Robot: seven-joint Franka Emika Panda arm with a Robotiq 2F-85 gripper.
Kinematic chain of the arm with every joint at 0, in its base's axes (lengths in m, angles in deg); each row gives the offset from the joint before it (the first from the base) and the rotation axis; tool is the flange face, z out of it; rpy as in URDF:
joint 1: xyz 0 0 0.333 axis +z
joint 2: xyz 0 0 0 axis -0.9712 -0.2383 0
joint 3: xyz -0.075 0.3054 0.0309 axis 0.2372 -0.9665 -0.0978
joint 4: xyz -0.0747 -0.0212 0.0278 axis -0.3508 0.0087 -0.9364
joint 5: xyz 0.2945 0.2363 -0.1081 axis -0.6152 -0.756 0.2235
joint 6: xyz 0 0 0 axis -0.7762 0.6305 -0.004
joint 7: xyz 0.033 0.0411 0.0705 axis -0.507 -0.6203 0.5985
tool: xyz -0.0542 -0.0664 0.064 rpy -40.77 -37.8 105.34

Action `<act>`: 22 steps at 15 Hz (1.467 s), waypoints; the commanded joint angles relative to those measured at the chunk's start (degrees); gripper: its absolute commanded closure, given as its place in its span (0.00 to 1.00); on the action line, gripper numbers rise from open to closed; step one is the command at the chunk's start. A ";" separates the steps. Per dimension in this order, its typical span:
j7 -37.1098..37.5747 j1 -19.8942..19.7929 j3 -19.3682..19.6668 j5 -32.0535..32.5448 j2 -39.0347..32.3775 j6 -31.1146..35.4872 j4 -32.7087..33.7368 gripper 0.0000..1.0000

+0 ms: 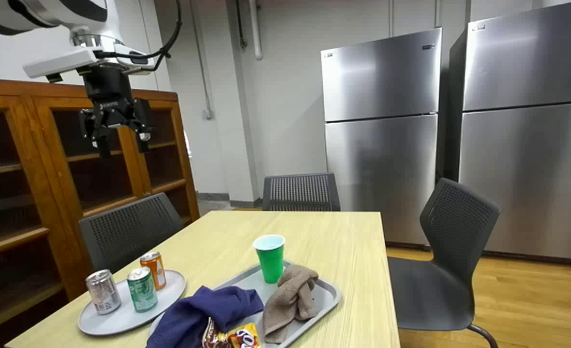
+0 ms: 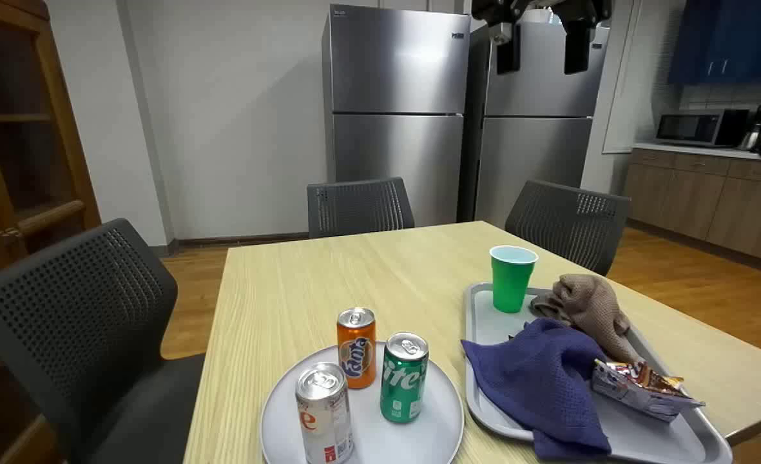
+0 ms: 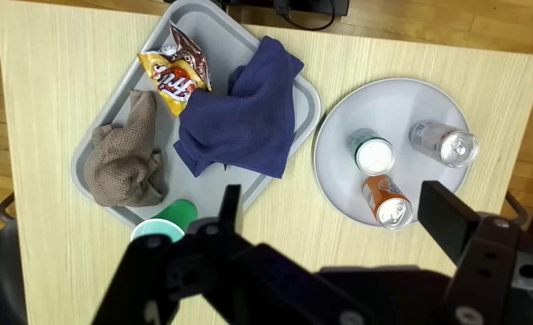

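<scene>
High above the table [image 1: 309, 232], my gripper [image 1: 123, 147] stands open, fingers spread wide around nothing. In the wrist view its fingers [image 3: 447, 216] frame table and plate far below. A round grey plate [image 2: 432, 432] carries an orange Fanta can [image 2: 356, 348], a green Sprite can [image 2: 404, 380] and a pale silver can [image 2: 323, 412], all upright. Beside it a grey tray [image 3: 203, 189] bears a green cup [image 3: 180, 212], a crumpled brown cloth [image 3: 122, 162], a dark blue cloth [image 3: 243, 117] and snack packets [image 3: 176, 76]. The blue cloth hides part of the tray.
Dark chairs [image 1: 130, 227] surround the table, another chair [image 1: 454, 232] being at its side. A wooden glass-fronted cabinet [image 1: 48, 169] stands behind the arm. Two steel refrigerators [image 1: 382, 145] line the wall, and a counter with a microwave [image 2: 696, 127] is farther off.
</scene>
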 commanded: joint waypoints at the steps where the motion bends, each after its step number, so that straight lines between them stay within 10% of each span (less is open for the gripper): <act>1: 0.23 0.67 0.55 0.22 -0.12 -0.13 0.15 0.00; 22: 1.43 0.29 0.30 0.81 -2.17 1.05 -0.27 0.00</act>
